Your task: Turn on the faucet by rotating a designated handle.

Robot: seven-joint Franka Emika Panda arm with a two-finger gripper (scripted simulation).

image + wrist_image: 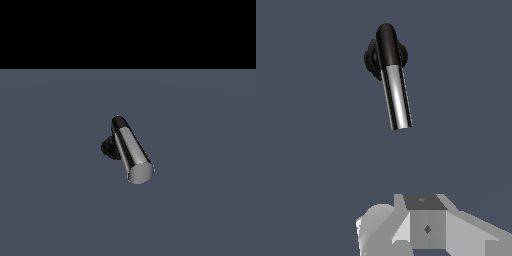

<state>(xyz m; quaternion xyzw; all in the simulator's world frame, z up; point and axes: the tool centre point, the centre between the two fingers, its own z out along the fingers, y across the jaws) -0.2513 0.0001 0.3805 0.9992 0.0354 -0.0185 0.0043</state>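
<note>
Faucet (pixel 112 145): sits alone on the flat grey floor (pixel 50 200), black ribbed base down, short black elbow rising from it
Handle (pixel 133 152): chrome cylinder joined to the elbow, its flat round end free and pointing toward the exterior view's lower right
Long axis: in the wrist view the handle (pixel 396 97) runs from the elbow straight toward the gripper, slightly slanted
Gripper (pixel 426 227): its fingers show at the wrist view's edge; absent from the exterior view
Fingers: visible in the wrist view, closed together; nothing is held
Key relation: handle's free end faces the gripper, well apart, bare floor between
Judgement: approach not yet made; the push should likely meet the bar's side near its free end
</note>
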